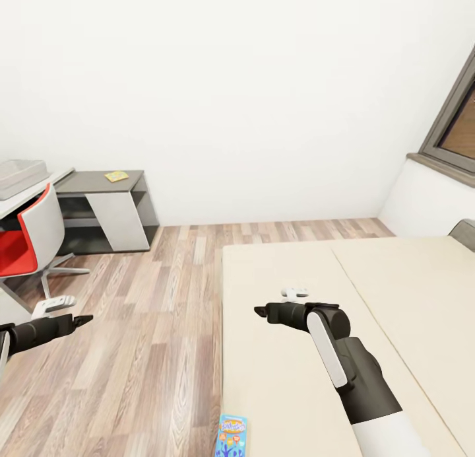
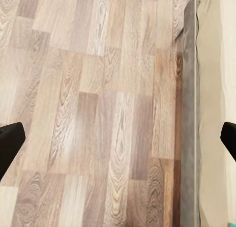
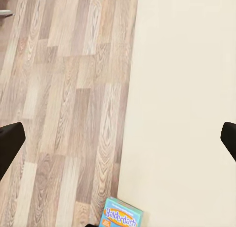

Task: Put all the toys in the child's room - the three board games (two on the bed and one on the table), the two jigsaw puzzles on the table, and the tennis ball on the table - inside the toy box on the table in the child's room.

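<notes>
Your left gripper (image 1: 84,320) hangs over the light-brown wood-plank floor (image 1: 152,325), its fingers spread wide and holding nothing; in the left wrist view the two dark fingertips (image 2: 9,141) sit at opposite edges with bare planks between them. Your right gripper (image 1: 260,310) is held above the cream-coloured flat bed (image 1: 396,298), also spread wide and empty.

The nearest task item is the blue rectangular board game box with white, purple-edged lettering (image 1: 231,436) on an orange oval. It lies flat on the bed at its floor-side edge, near the bottom of the head view. In the right wrist view the same box (image 3: 121,216) lies on the bed surface just beside the floor planks, apart from both fingertips.

The bed's grey side panel (image 2: 189,114) stands between the floor and the mattress. Further off, note the red-and-white swivel chair (image 1: 30,242), the grey low desk (image 1: 109,209) against the white wall with a small yellow flat item (image 1: 117,175) on top, and a pale grey tray-like box (image 1: 20,176) on the adjacent white surface.
</notes>
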